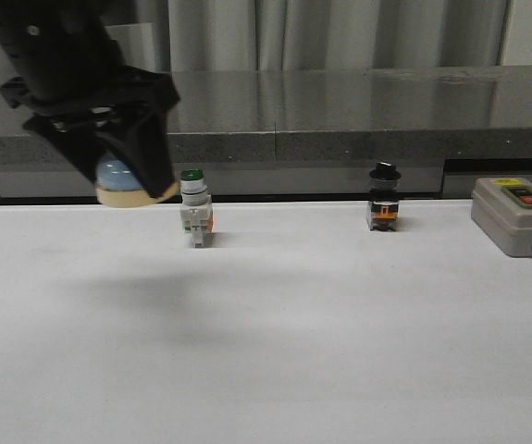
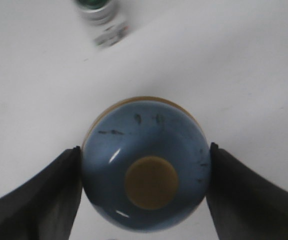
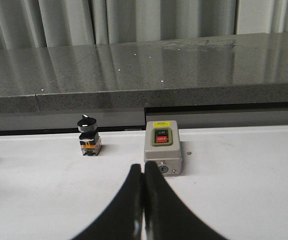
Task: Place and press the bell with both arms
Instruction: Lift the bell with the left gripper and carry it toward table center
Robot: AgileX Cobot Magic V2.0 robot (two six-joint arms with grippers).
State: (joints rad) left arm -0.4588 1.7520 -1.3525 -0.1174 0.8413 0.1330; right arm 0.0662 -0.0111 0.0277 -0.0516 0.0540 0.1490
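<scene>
My left gripper [image 1: 127, 157] is shut on the bell [image 1: 129, 181], a light-blue dome with a cream base, and holds it in the air above the white table at the far left. In the left wrist view the bell [image 2: 145, 162] fills the gap between my two black fingers [image 2: 38, 195], its cream knob facing the camera. My right gripper [image 3: 144, 172] is shut and empty, high over the table and short of the grey switch box [image 3: 163, 147]. The right arm does not show in the front view.
A green-capped push-button switch [image 1: 194, 207] stands just right of the held bell, also in the left wrist view [image 2: 101, 17]. A black-capped switch [image 1: 383, 197] stands at centre right. The grey ON/OFF box [image 1: 514, 215] sits at the far right. A dark counter ledge [image 1: 340, 120] runs behind the table.
</scene>
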